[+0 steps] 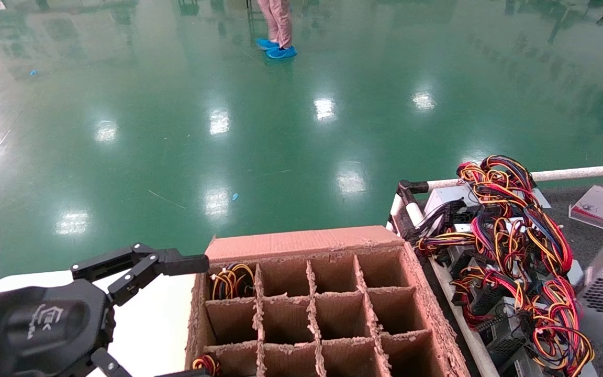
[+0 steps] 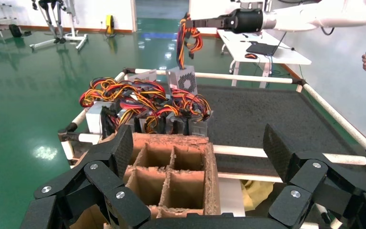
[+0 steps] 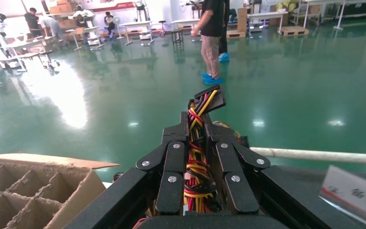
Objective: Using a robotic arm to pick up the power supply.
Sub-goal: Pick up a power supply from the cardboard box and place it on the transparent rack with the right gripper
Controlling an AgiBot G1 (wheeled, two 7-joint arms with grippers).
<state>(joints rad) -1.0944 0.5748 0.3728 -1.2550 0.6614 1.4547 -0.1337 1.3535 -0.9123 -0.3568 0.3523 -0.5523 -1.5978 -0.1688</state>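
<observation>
Right gripper (image 3: 198,143) jaws clamp the wire bundle (image 3: 196,167) of a power supply (image 2: 182,79), lifted above the pile. Left gripper (image 2: 198,157) jaws open beside the cardboard box (image 1: 301,243).

A divided carton (image 1: 327,309) sat in front of the robot, a railed tray (image 1: 516,177) heaped with power supplies (image 1: 511,246) to its right, a white table (image 1: 149,319) to its left.

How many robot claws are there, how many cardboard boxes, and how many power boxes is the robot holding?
Grippers: 2, the left gripper open over the box and the right gripper shut on wires.
Cardboard box: 1, with dividers inside.
Power supply held by its wires: 1.
Total: 4
</observation>
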